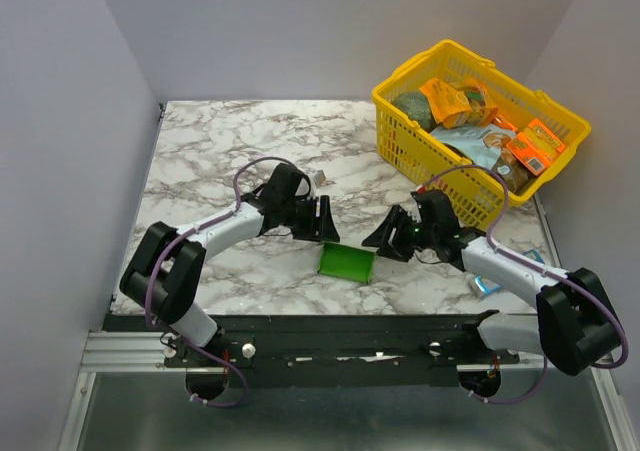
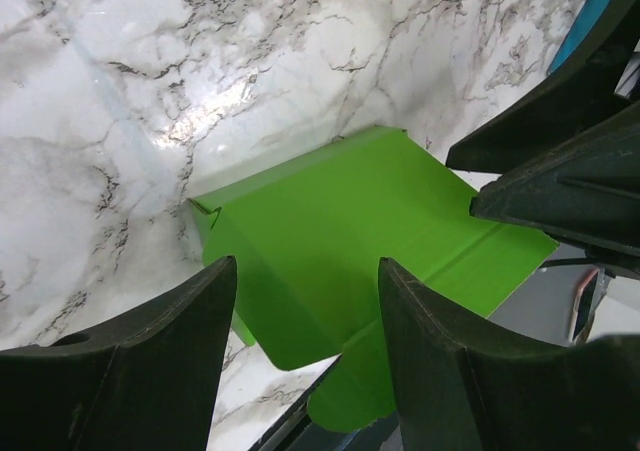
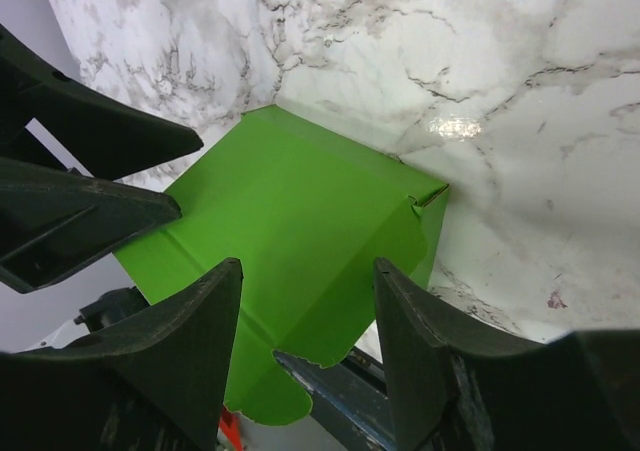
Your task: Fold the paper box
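The paper box (image 1: pixel 345 262) lay half-formed at the 6 o'clock side of the marble table (image 1: pixel 220 151), just inside the near edge. It looked like a shallow green tray with creased walls partly raised and a rounded flap pointing toward that edge. In the left wrist view the box (image 2: pixel 340 231) filled the gap ahead of the fingers, one notched corner standing up on the bare marble.

The left gripper (image 1: pixel 327 229) hung at the box's 11 o'clock and the right gripper (image 1: pixel 385 239) at its 1 o'clock, tips close together above the far wall. Both had their jaws parted, with green card showing between them. Whether any finger touched the card could not be told. Each wrist view also caught the other arm's dark fingers just beside the box.

Open marble ran from 9 to 12 o'clock. A yellow basket (image 1: pixel 400 151) full of packs crowded the 1 o'clock corner, well apart from the box.
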